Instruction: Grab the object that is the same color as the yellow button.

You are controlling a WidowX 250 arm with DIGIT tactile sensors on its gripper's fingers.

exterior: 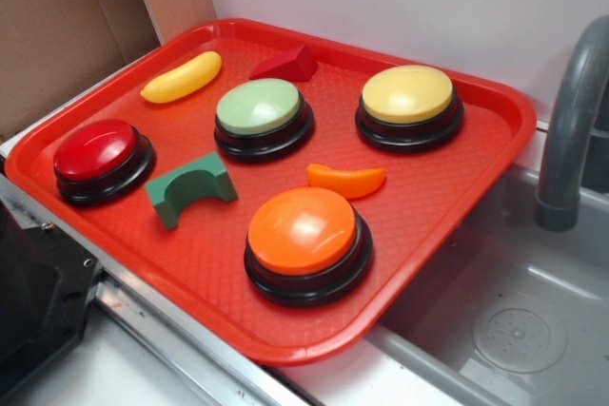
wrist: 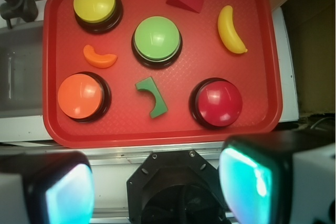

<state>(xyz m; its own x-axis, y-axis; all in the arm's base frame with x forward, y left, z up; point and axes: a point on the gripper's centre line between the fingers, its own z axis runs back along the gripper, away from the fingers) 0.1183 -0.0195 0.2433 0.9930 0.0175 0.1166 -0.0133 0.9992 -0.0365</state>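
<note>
The robot's body shows mainly in the wrist view, along the near edge of the picture. Its gripper (wrist: 157, 184) has two big fingers (wrist: 252, 182), one at the left and one at the right. Each finger has a dark, black-looking shell with rounded corners, and its inner face is a smooth pad that looks pale turquoise and glossy, brighter in the middle. The outer sides of the fingers look whitish grey. Between them sits a black mount (wrist: 176, 190) with an angular, many-sided outline; a few small round screws are on its upper edge, and a darker round part is in its middle.
</note>
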